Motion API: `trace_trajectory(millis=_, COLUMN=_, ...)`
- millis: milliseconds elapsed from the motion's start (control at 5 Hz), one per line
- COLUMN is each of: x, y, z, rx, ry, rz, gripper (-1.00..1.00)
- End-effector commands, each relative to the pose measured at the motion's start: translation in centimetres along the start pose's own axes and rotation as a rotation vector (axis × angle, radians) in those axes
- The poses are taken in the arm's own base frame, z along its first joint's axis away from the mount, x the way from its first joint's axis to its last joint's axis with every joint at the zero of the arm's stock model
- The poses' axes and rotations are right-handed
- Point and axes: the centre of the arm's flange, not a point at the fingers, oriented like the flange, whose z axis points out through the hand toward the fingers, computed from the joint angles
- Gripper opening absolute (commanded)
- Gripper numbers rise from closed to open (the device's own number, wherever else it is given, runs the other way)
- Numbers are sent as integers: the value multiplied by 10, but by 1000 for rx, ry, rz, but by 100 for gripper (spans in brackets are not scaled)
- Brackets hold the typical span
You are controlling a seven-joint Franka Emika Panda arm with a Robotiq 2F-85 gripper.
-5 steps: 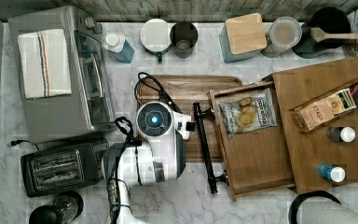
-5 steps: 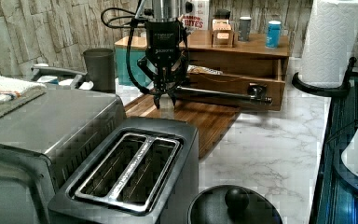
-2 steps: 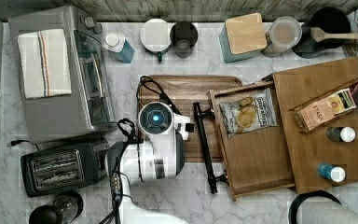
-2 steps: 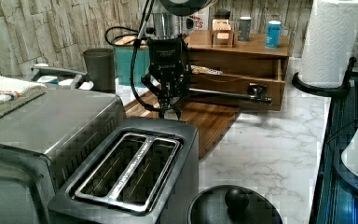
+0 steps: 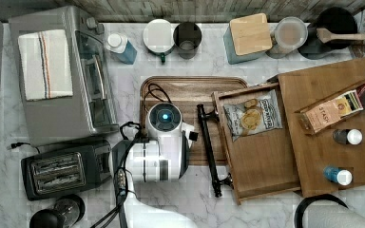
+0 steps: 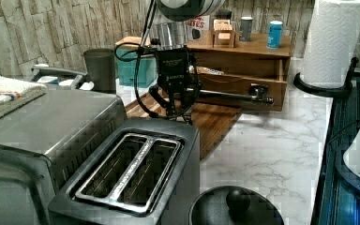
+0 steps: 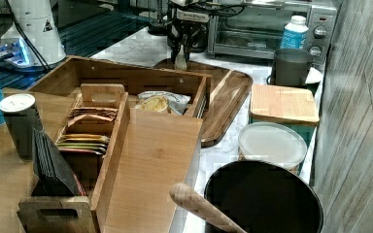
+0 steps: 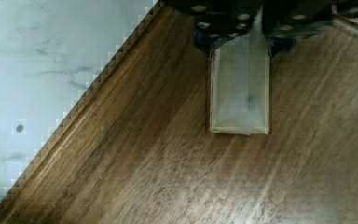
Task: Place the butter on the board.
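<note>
Since a second ago I am bringing the gripper (image 8: 240, 39) lower over the board (image 8: 158, 154); it is clamping the butter (image 8: 240, 93) just above the wood; I am easing down flat before releasing.

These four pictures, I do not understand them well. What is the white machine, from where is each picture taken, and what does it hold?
The white machine is a robot arm standing on a marble counter. One picture looks straight down on it, two look from the counter's sides, and one comes from a camera on the arm's wrist.

At the arm's end is a gripper with two fingers. In the wrist view it is shut on a pale stick of butter, held over a dark wooden board.

Around the board you see a toaster oven, a toaster, an open wooden drawer with a bag of chips, and several jars along the wall.
</note>
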Motion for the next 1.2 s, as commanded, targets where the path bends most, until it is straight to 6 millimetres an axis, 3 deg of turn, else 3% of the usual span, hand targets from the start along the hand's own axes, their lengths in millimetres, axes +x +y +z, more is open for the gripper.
trace_trajectory(millis=200, x=-1, y=-6, z=-30, rx=96, ry=18, rz=-1, gripper=100)
trace_trajectory(millis=1200, x=-1, y=-6, z=-30, rx=96, ry=18, rz=-1, gripper=100)
